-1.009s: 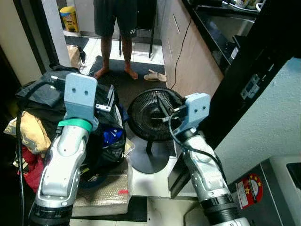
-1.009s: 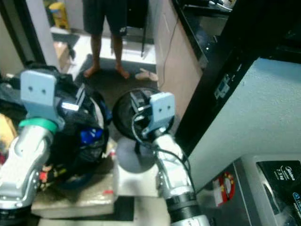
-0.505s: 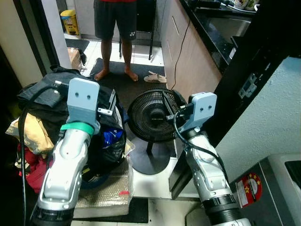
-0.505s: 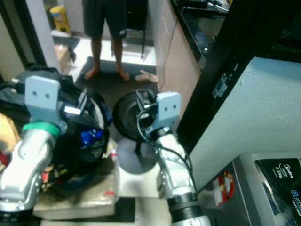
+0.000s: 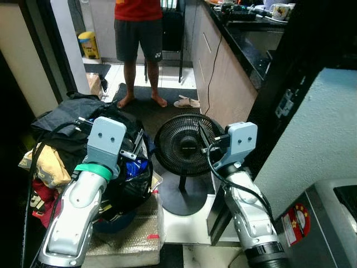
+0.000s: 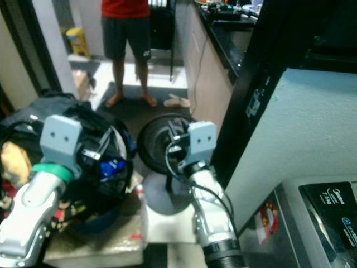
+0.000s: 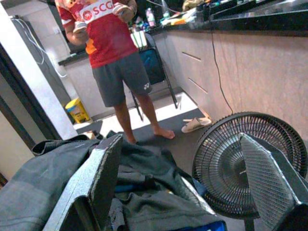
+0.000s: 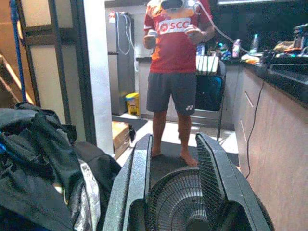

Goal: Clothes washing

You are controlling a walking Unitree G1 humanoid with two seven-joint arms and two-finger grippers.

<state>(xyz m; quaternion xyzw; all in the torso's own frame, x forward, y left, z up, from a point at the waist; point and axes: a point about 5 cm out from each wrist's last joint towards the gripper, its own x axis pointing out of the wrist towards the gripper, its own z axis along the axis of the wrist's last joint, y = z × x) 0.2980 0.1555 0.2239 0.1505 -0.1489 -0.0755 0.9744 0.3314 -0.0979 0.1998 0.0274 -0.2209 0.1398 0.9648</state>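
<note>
A heap of clothes [image 5: 61, 125], mostly dark with a yellow piece [image 5: 47, 167] and a red piece [image 5: 40, 196], is piled on my left. My left gripper [image 5: 131, 155] is raised beside the heap, open; its fingers [image 7: 103, 178] stand wide apart with nothing between them. My right gripper [image 5: 211, 144] is raised in front of a black floor fan [image 5: 181, 146], also open and empty, its fingers [image 8: 137, 192] framing the fan. The grey top of a washing machine [image 5: 334, 215] sits at the lower right.
A person in a red shirt and dark shorts [image 5: 139, 33] stands barefoot in the passage ahead. Slippers [image 5: 187, 102] lie on the dark mat. A kitchen counter [image 5: 223, 61] runs along the right, and a dark door frame [image 5: 279, 95] stands near my right arm.
The camera has tilted up, so the whole scene sits lower and the person's red shirt now shows. Both arms stay raised with grippers open and empty.
</note>
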